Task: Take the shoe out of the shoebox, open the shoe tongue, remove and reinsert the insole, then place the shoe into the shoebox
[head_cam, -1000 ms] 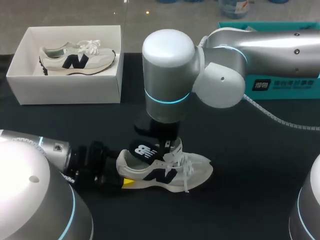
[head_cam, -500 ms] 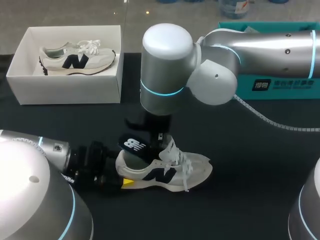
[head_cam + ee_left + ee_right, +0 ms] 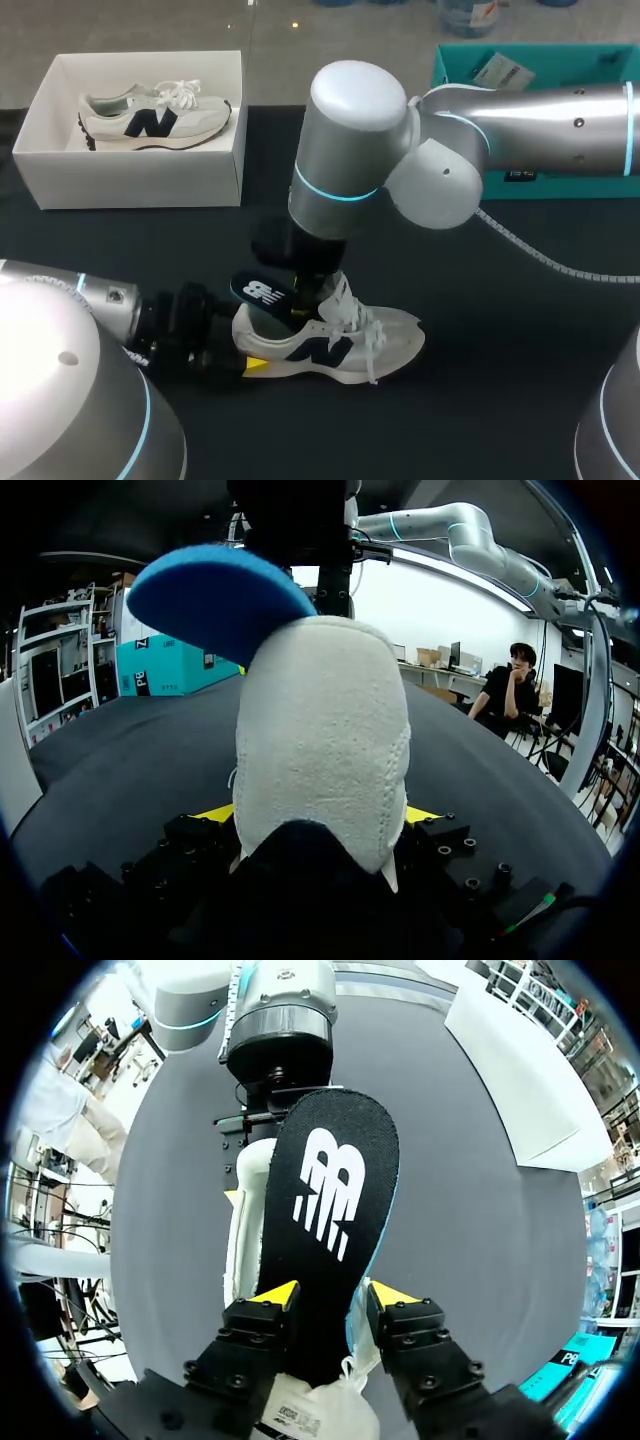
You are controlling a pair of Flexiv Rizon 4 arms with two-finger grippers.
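Your right jaws are clamping the insole (image 3: 330, 1200) from both sides, yellow tips pressing on its edges. The insole is tilting up out of the shoe (image 3: 340, 340), its free end hanging over the heel. Your left jaws are gripping the shoe's heel from two sides, low on the counter (image 3: 500, 330). The shoe is sitting upright mid-counter. A second shoe (image 3: 150, 115) is lying in the shoebox (image 3: 130, 175), well apart at the far left.
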